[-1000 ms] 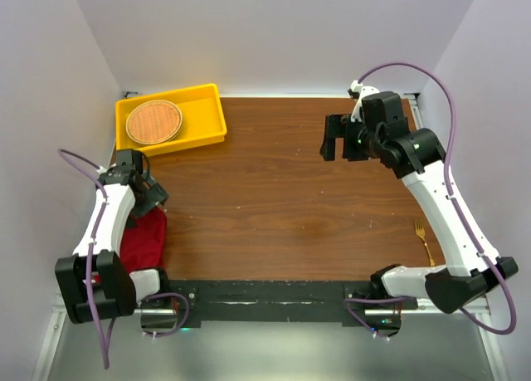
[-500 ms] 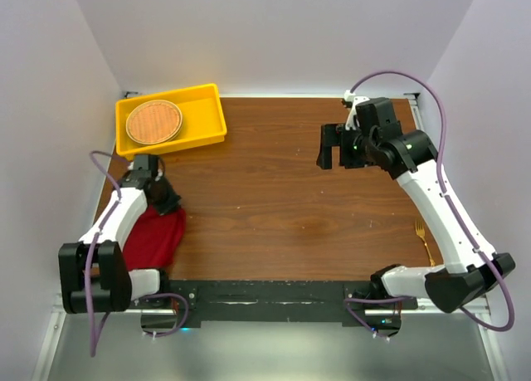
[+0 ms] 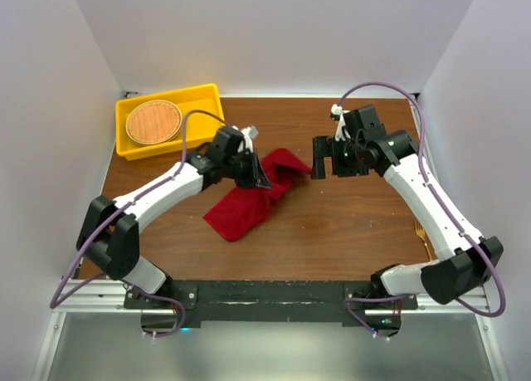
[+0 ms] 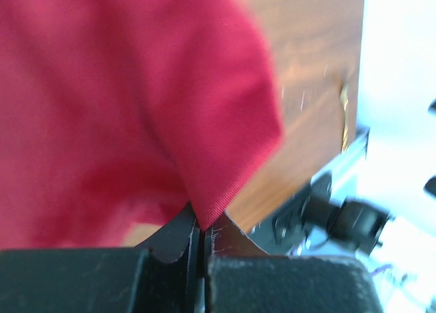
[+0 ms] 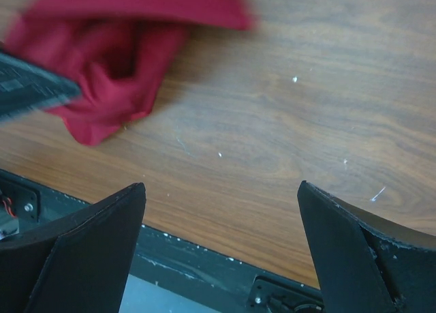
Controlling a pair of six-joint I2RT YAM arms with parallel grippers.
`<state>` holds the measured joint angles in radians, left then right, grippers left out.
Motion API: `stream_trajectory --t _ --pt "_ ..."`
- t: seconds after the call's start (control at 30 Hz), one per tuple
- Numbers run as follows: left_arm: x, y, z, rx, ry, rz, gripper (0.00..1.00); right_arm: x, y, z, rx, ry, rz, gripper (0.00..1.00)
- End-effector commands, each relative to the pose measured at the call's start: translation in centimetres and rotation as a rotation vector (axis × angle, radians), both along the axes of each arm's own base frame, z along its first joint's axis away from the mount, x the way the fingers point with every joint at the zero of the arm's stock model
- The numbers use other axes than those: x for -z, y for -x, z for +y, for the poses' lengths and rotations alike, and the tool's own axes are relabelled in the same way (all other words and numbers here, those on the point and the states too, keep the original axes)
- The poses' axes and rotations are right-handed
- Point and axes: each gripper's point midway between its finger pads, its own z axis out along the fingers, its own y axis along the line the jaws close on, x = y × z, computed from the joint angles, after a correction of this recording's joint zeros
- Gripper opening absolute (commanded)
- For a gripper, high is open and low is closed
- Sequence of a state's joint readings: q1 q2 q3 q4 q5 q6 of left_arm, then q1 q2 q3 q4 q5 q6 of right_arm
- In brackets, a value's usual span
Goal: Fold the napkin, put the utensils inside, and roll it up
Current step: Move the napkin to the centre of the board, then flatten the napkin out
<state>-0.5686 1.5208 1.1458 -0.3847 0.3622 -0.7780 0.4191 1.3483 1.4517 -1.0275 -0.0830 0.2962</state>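
Note:
The red napkin lies crumpled in the middle of the table, one corner lifted up. My left gripper is shut on that corner, and in the left wrist view the cloth is pinched between the closed jaws of the left gripper. My right gripper hangs open just right of the napkin, holding nothing. Its wrist view shows the right gripper's wide-apart fingers over bare wood, with the napkin at the upper left. The gold fork lies near the right edge, mostly in view just left of the right arm.
A yellow tray stands at the back left with a round woven mat in it. White walls close in the left, back and right sides. A black rail runs along the near edge.
My left gripper has shut on the napkin at the left edge and dragged it right to the table's middle. The right gripper has drifted slightly left and nearer, still open.

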Motion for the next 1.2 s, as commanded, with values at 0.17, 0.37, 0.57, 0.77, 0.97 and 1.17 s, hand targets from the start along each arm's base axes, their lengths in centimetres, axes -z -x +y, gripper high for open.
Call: stream_trajectory --t 0.17,0.37,0.57,0.77,0.97,1.17 --pt "2.8 5.2 0.6 0.123 -0.092 0.043 0.80 3.8 0.9 0.9 0.047 -0.050 0.101 0.98" --pt "0.1 2.6 3.6 -0.012 -0.163 -0.075 0.85 6.5 -0.9 -0.2 0.088 0.069 0.143 0.98" --pt "3.3 -1.4 14.0 -0.324 -0.290 -0.016 0.81 8.7 -5.1 -1.8 0.261 0.232 0.186 0.95" --pt "8.6 -2.9 18.3 -0.317 -0.479 0.111 0.84 11.5 -8.8 -3.6 0.362 0.293 0.195 0.87" --pt "11.6 -3.3 19.5 -0.290 -0.569 0.163 0.84 15.1 -10.6 -6.4 0.372 0.300 0.250 0.79" --pt "11.9 -4.4 20.1 -0.293 -0.594 0.139 0.83 17.3 -10.9 -6.9 0.307 0.316 0.233 0.70"
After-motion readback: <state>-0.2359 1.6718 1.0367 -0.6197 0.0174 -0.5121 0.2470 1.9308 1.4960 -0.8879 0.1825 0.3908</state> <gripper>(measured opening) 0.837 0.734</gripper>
